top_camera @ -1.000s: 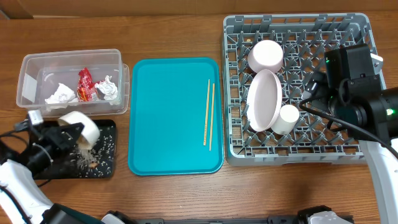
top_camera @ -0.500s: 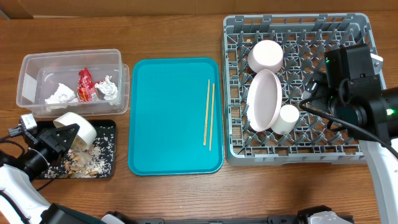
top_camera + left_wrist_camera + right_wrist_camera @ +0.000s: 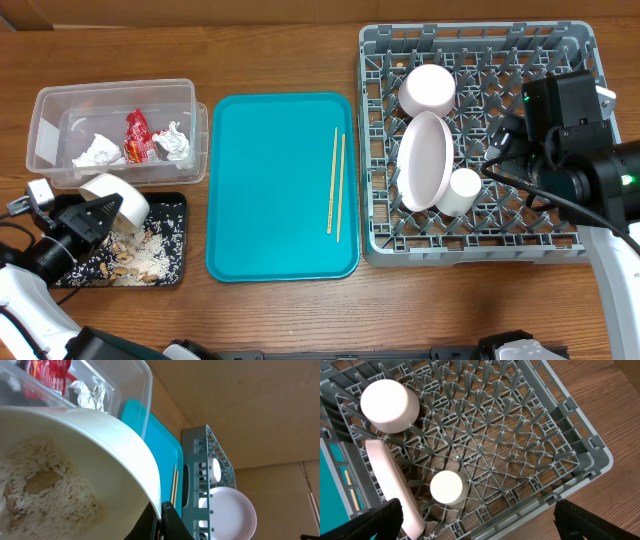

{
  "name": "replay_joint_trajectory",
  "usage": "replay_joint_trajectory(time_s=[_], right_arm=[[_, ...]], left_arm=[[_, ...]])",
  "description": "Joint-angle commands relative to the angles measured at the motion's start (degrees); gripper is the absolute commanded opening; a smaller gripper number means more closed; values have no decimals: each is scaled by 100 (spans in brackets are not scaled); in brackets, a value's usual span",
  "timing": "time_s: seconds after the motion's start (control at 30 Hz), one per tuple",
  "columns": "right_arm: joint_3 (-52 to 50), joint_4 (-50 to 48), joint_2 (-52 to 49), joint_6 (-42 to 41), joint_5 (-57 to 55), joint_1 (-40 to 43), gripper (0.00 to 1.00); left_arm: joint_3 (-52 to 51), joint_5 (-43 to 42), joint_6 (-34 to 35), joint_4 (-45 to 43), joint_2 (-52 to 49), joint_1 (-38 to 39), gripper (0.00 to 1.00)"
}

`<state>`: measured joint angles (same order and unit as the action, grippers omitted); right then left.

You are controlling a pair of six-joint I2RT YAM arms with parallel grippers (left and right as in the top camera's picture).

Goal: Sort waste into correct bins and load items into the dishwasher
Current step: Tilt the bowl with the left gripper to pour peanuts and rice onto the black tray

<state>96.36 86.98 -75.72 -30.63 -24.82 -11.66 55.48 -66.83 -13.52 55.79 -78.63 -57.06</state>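
Wooden tabletop (image 3: 300,310), front-left corner: left gripper (image 3: 88,218), clamped on tilted bowl (image 3: 120,195), empties scraps (image 3: 135,262) into black tray (image 3: 172,276); right gripper (image 3: 477,525) gapes over rack (image 3: 570,245). Next, probably racking the bowl.

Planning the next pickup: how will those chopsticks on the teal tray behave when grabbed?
The chopsticks look thin and wooden, so probably stiff and very light. They lie flat on the smooth teal tray, so they may slide or roll when nudged. Lying side by side yet slightly apart, one may get left behind.
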Motion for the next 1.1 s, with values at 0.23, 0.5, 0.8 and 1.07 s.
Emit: replay_joint_trajectory(time_s=[0.23, 0.5, 0.8, 1.07], right_arm=[[111, -28, -26, 66, 9, 15, 100], [111, -28, -26, 66, 9, 15, 100], [111, -28, -26, 66, 9, 15, 100], [111, -28, -26, 66, 9, 15, 100]], left_arm=[[-26, -179, 492, -153, 101, -37, 4], [-26, -549, 131, 59, 103, -37, 4], [-26, -999, -570, 216, 103, -37, 4], [-26, -1241, -802, 542, 103, -37, 4]])
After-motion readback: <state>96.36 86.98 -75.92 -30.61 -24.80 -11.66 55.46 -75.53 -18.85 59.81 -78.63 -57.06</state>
